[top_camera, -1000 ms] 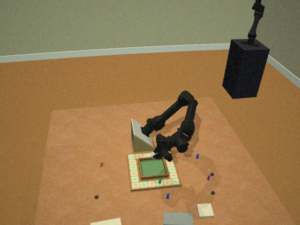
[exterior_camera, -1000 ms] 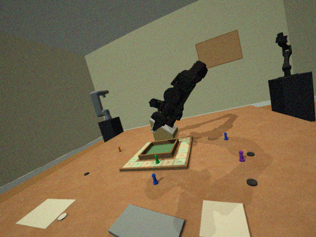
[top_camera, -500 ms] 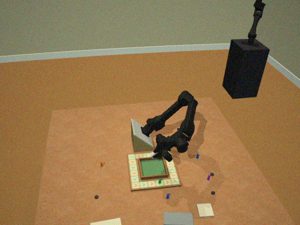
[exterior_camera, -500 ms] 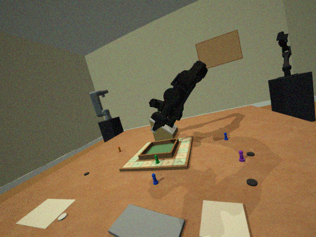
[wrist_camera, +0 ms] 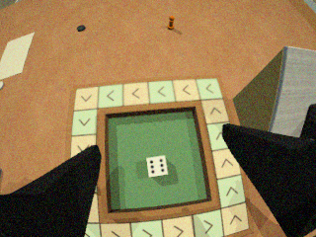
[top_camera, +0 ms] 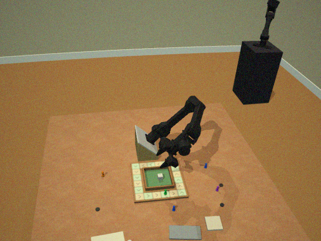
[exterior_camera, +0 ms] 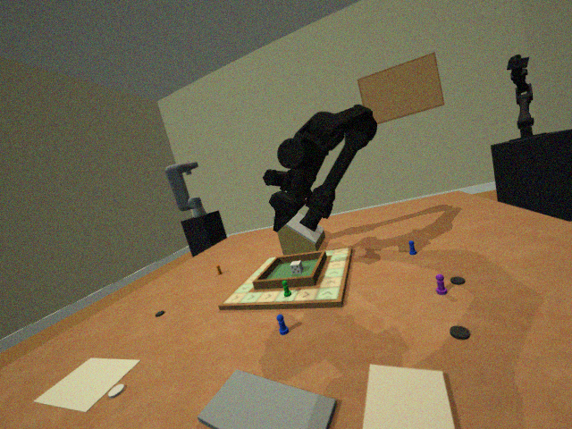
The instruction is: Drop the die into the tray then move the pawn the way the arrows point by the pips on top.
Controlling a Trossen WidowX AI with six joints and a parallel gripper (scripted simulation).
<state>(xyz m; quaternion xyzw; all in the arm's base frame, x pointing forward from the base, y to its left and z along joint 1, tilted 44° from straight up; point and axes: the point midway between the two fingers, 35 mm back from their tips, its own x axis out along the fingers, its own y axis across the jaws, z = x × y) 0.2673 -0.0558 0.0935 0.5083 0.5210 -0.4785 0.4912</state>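
The white die [top_camera: 160,175] [exterior_camera: 296,266] [wrist_camera: 157,166] is within the green-floored tray [top_camera: 159,187] [exterior_camera: 267,283] [wrist_camera: 148,108], clear of my fingers. Its upper face shows six pips in the wrist view; whether it is at rest cannot be told. The green pawn [top_camera: 165,192] [exterior_camera: 287,289] stands upright on the board [top_camera: 138,183] [exterior_camera: 258,306] [wrist_camera: 161,91], in the near row, fourth square from the left. Arrows in that row point right, then up the right side. My gripper [top_camera: 159,160] [wrist_camera: 162,141] is wide open and empty above the tray's far side. The wrist view hides the pawn.
A grey-topped wedge [top_camera: 145,141] [exterior_camera: 298,239] [wrist_camera: 296,94] stands behind the board. Blue pawns [top_camera: 173,208] [top_camera: 205,165], a purple pawn [top_camera: 217,188] and an orange pawn [top_camera: 103,173] stand around it. Black discs [top_camera: 97,209] [top_camera: 221,205], a grey slab [top_camera: 185,232] and pale sheets [top_camera: 213,223] lie farther out.
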